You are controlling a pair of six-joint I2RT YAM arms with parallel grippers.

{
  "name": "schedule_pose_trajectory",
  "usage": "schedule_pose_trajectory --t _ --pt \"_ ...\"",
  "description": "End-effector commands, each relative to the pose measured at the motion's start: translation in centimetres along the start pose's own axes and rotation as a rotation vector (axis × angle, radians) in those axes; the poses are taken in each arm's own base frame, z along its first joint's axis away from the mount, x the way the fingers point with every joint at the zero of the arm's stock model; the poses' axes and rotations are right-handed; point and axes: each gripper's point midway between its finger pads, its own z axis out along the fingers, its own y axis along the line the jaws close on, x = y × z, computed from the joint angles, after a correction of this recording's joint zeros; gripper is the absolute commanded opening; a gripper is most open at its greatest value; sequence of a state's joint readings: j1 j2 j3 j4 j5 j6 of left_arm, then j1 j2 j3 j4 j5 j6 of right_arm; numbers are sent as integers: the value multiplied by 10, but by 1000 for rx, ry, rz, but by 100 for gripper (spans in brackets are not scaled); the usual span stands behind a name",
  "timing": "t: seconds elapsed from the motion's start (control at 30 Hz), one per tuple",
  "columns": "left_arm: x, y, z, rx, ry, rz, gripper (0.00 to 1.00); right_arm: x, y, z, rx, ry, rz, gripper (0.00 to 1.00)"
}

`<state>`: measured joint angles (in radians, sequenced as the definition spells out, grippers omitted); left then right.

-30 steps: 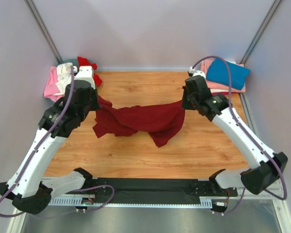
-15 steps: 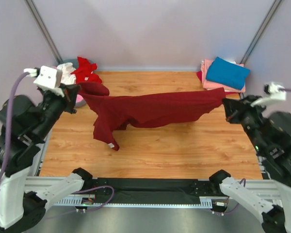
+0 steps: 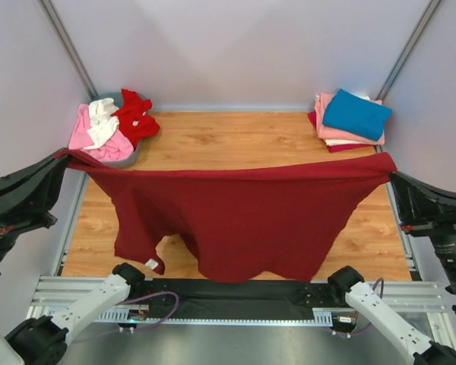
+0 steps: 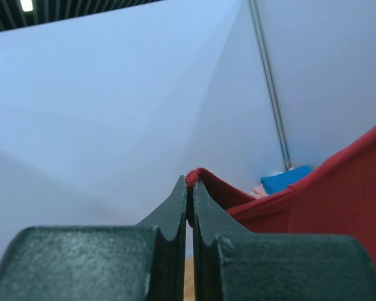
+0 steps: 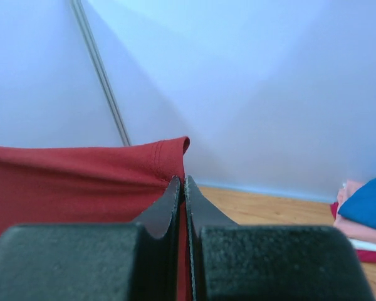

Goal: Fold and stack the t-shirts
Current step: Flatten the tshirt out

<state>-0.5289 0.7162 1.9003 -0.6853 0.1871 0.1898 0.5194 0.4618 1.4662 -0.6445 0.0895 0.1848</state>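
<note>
Both hands are up high and way out to the sides, with the dark maroon t-shirt [image 3: 235,220] strung between them like a banner over the worktop [image 3: 235,137]. The left hand [image 4: 189,183] is clamped tight on one top corner, fingers pressed together with a bit of red hem poking out at the tips. The right hand [image 5: 180,180] is the same deal on the opposite corner, pinched closed on the cloth. The top edge is pretty much taut. The bottom edge hangs ragged toward the near side, with one sleeve drooping at lower left. Can't tell if it touches the wood.

In the far right corner sits a neat folded stack [image 3: 328,141], with a teal-blue shirt [image 3: 356,114] on top and a pink shirt [image 3: 336,134] under it. In the far left corner is a loose heap [image 3: 106,133] of pink, white and bright red shirts, well apart from the stack.
</note>
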Motion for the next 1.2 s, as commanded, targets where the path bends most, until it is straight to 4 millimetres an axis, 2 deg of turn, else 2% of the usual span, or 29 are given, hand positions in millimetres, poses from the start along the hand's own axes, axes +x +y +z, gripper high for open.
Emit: schedule_pose_trajectory --t 0.0,0.03,0.07,0.1,0.17,0.2,0.23,0.27,0.3,0.33,0.37,0.4,0.43,0.47,0.5,0.53,0.57,0.6,0.63,0.67,0.7,0.73,0.8,0.83,0.87,1.0,1.07,1.13,1.17 --pt "-8 12 34 -8 -5 77 0 -44 -16 11 119 -110 -54 0" --pt "0 17 43 -25 36 78 0 -57 -23 10 175 -133 -38 0" --pt "9 23 61 -37 75 74 0 -60 -44 13 303 -139 -13 1" --pt "20 24 69 -41 119 55 0 -44 -56 30 378 -76 -25 1" --pt "49 33 99 -67 196 43 0 -35 -70 45 475 -42 -45 0" --pt "61 45 107 -123 230 55 0 -14 -86 65 569 32 -85 0" --pt "89 49 127 -133 295 62 0 -2 -92 76 612 81 -109 1" --pt "106 53 138 -145 337 68 0 1 -101 82 679 102 -128 1" --pt "130 62 145 -186 410 96 0 40 -111 109 727 229 -185 1" --pt "175 62 167 -172 510 101 0 59 -119 120 769 285 -207 0" --pt "206 62 177 -167 581 115 0 99 -132 143 816 386 -237 0" --pt "239 64 182 -172 672 138 0 124 -141 150 839 459 -242 0" --pt "310 58 197 -123 821 176 0 143 -167 154 918 484 -191 0" --pt "350 56 201 -97 906 193 0 167 -184 159 950 536 -164 0" --pt "391 63 196 -102 1011 211 0 221 -206 178 949 657 -128 1" --pt "459 62 204 -85 1128 202 0 238 -237 179 1014 684 -75 1" --pt "489 63 203 -86 1183 186 0 302 -262 186 1025 838 -30 10" --pt "513 69 196 -115 1237 154 8 323 -271 184 1030 925 3 43" --pt "543 68 200 -134 1267 124 41 319 -278 202 1007 919 22 72" --pt "553 64 200 -173 1278 67 48 350 -290 204 1016 999 20 93" --pt "559 57 200 -163 1285 31 60 353 -289 198 1028 1051 6 96" --pt "567 52 196 -163 1300 14 99 353 -289 199 1028 1052 -7 98" --pt "564 54 199 -205 1269 2 100 340 -284 208 987 986 -13 99" --pt "556 53 193 -211 1269 1 100 353 -284 193 984 1022 -11 99" --pt "548 54 193 -232 1257 0 100 334 -273 197 953 966 4 100" --pt "521 51 174 -293 1251 -67 99 330 -253 189 880 931 48 100" --pt "517 41 151 -308 1283 -98 97 339 -241 175 851 958 66 100" --pt "520 29 124 -340 1314 -156 95 350 -226 175 795 956 89 100" --pt "522 25 119 -348 1306 -172 94 362 -217 172 746 968 117 100"
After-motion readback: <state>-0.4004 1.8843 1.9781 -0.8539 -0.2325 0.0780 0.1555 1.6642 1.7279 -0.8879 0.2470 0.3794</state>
